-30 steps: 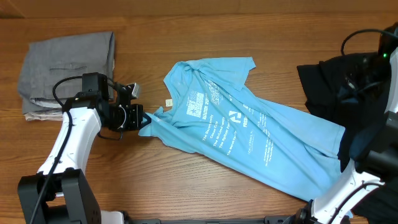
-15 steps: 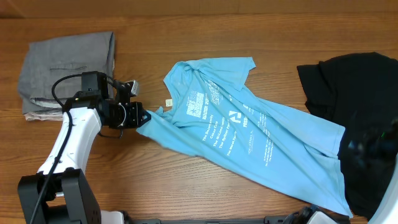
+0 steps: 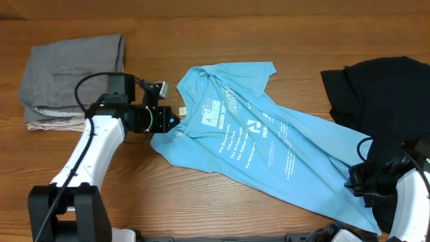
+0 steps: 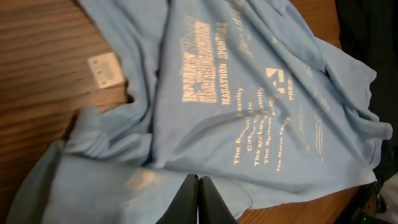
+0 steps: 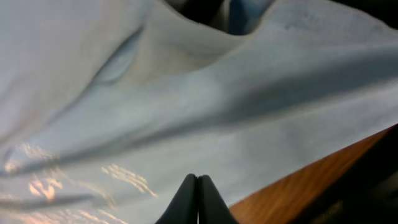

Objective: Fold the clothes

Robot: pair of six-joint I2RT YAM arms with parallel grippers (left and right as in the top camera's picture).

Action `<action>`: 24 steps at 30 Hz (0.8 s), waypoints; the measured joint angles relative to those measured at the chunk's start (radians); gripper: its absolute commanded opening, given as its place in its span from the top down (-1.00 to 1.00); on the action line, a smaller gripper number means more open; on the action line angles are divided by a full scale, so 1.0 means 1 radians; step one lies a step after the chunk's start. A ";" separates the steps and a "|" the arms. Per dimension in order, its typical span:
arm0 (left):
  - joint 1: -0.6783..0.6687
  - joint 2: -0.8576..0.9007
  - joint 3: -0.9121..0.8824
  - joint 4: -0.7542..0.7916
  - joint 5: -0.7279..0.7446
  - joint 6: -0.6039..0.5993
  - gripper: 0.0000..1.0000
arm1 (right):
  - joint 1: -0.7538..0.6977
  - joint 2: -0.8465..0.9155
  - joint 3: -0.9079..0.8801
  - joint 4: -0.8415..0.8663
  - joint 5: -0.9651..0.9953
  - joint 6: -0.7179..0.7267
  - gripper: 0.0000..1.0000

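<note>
The left hand (image 3: 169, 119) is shut and empty above the blue T-shirt (image 3: 269, 144); the right hand (image 3: 355, 185) is shut and empty above it near its bottom edge.

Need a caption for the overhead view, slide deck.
Light blue lettered cotton T-shirt, left gripper shut and empty above it, right gripper shut and empty above it near the hem, plain black fabric garment alongside.

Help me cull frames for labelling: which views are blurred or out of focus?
Overhead: sharp and evenly lit, T-shirt lettering distinct. Left wrist: lettering readable, but the near fabric by the left gripper is blurred. Right wrist: soft throughout, cloth too close to focus.
</note>
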 measured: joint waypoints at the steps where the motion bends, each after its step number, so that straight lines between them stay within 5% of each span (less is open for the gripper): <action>1: -0.011 0.000 0.000 0.009 0.002 0.000 0.92 | 0.000 0.000 -0.014 0.010 0.001 0.019 0.93; 14: -0.035 0.000 0.000 0.017 0.006 -0.003 0.92 | 0.000 0.029 -0.222 0.248 0.144 0.240 0.93; 24: -0.035 0.000 0.000 -0.008 -0.002 -0.003 0.92 | 0.000 0.219 -0.153 0.275 0.156 0.251 0.93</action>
